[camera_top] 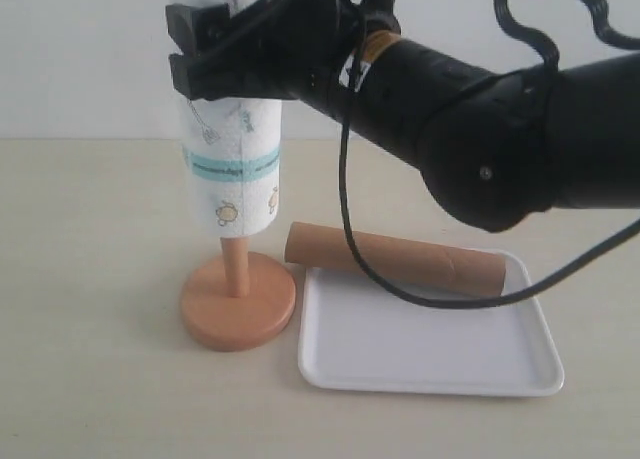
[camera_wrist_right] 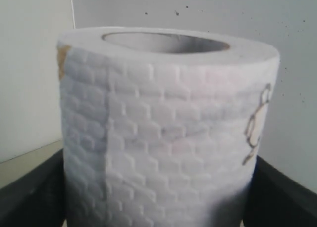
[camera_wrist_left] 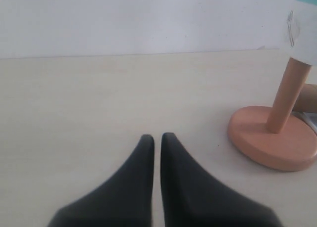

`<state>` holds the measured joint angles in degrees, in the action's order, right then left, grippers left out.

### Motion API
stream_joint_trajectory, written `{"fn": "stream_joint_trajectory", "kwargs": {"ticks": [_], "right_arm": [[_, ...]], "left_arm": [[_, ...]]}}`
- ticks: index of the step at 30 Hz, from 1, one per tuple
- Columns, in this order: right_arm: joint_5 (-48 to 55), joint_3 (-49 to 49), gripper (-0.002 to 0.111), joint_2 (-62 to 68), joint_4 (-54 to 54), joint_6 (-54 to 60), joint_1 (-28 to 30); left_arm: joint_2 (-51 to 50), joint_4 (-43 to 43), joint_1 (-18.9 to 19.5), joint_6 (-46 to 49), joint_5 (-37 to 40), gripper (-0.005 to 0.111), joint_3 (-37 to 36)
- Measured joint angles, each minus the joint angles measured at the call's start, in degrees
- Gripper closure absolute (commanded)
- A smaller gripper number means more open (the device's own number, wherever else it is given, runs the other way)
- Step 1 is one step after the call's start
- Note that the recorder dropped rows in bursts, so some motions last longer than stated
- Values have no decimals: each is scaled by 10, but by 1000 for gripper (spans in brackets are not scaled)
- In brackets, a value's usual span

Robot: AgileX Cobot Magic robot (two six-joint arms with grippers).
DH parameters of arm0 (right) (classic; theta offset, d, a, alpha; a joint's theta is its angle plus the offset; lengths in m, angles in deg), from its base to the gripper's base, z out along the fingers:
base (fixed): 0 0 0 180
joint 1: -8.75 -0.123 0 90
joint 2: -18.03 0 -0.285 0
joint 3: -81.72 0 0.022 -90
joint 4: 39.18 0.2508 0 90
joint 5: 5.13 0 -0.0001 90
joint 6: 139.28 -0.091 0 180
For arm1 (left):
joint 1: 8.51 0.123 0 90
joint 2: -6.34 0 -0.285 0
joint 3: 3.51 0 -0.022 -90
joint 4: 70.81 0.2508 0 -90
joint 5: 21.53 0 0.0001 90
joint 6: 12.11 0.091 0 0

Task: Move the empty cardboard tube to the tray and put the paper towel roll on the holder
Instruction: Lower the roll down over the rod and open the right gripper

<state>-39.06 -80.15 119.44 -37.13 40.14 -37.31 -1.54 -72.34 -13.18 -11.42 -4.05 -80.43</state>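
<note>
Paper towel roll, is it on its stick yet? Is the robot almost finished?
Nearly done. The cardboard tube already lies on the tray. The right gripper holds the paper towel roll over the holder, with some post showing under it. What is left: slide it down to the base and let go. The left gripper is shut and empty.

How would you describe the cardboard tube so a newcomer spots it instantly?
Find the white tray on the right. Along its far edge lies the cardboard tube, one end poking toward the wooden holder. It is plain brown and lying flat, unlike the upright white paper towel roll.
</note>
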Motion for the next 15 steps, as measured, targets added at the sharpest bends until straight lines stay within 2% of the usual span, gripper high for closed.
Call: {"fn": "stream_joint_trajectory", "kwargs": {"ticks": [7,15], "right_arm": [[-35,43,109,0,15,6,0],[-50,44,109,45,15,3,0]], "left_arm": [[0,0,0,0,0,103,0],[0,0,0,0,0,103,0]]}}
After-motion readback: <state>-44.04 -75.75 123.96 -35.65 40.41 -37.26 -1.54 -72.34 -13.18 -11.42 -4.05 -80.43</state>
